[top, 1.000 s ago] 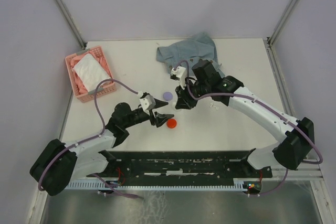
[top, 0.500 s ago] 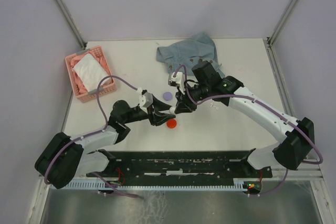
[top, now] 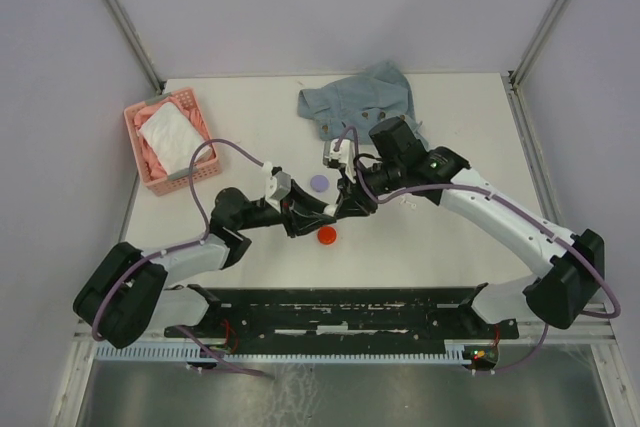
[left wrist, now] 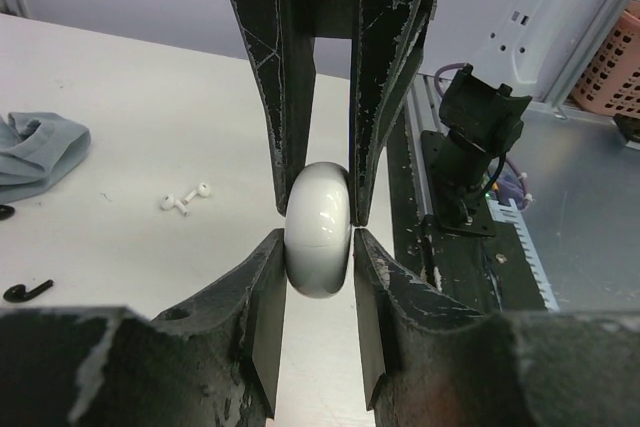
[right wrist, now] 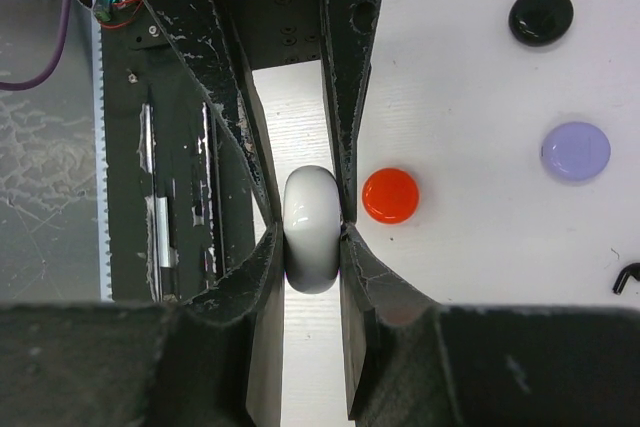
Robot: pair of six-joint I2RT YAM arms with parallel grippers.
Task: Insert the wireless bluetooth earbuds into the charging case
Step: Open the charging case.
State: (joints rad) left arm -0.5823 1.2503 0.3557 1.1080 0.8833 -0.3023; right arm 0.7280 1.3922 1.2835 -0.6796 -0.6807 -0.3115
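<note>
A white round charging case [left wrist: 318, 230] is held off the table, between both grippers; it also shows in the right wrist view [right wrist: 312, 230]. My left gripper [top: 322, 213] is closing on one end of it. My right gripper [top: 346, 205] is shut on the other end, facing the left one. A pair of white earbuds [left wrist: 185, 197] lies on the table to the right of the grippers, small in the top view [top: 408, 202]. A black earbud [left wrist: 25, 292] lies nearer the cloth, and its tip shows in the right wrist view [right wrist: 628, 275].
A red round case [top: 327, 236] lies just below the grippers, a lilac one [top: 319, 183] just above, and a black one [right wrist: 541, 15] shows beyond it. A grey cloth [top: 360, 97] lies at the back. A pink basket [top: 168, 139] stands at the left.
My left gripper has moved right, up to the right gripper, and is closing on the white case that the right gripper holds. The right gripper has hardly moved.
</note>
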